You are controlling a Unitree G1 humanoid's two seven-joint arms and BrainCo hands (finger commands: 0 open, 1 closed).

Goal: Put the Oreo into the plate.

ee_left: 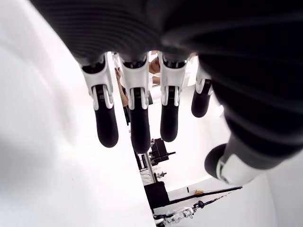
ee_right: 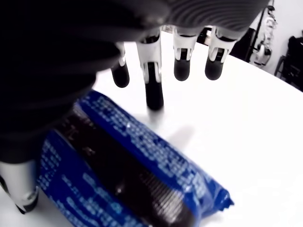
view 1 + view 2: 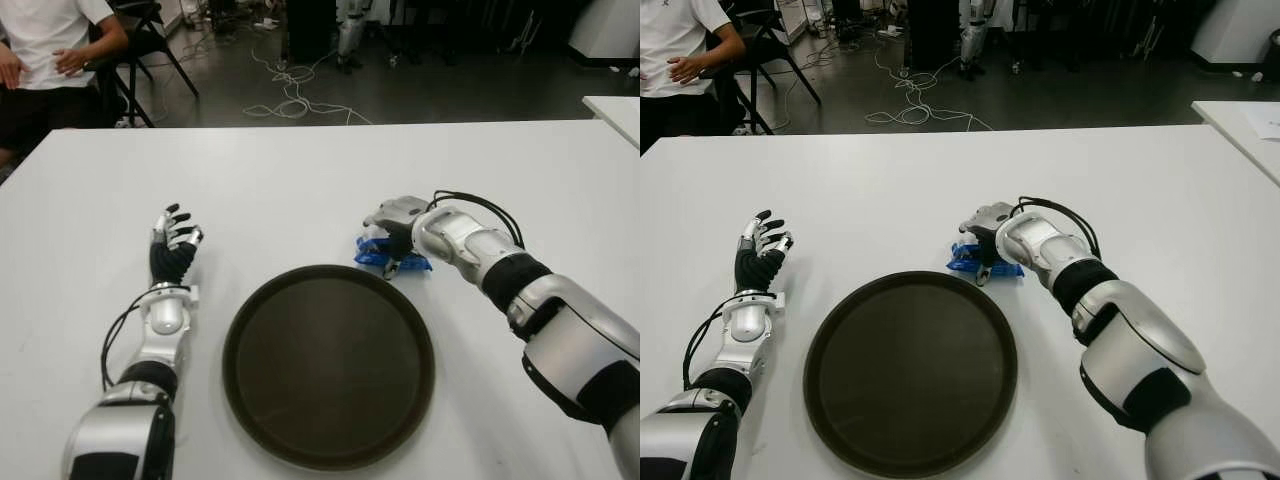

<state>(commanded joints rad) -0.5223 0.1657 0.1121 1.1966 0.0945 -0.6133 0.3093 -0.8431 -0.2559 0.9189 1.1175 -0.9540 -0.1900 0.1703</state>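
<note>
The Oreo packet [image 3: 372, 257], blue with dark cookies printed on it, lies on the white table [image 3: 300, 180] just beyond the far right rim of the round dark plate [image 3: 328, 365]. My right hand [image 3: 388, 240] is directly over the packet. In the right wrist view its fingers [image 2: 152, 85] reach out past the Oreo packet [image 2: 132, 175] while the thumb stays on the near side, and they have not closed on it. My left hand [image 3: 174, 240] shows left of the plate, fingers [image 1: 137, 118] extended and holding nothing.
A person [image 3: 45, 50] sits on a chair beyond the table's far left corner. Cables [image 3: 290, 95] trail over the floor behind the table. The corner of another white table [image 3: 618, 110] shows at the far right.
</note>
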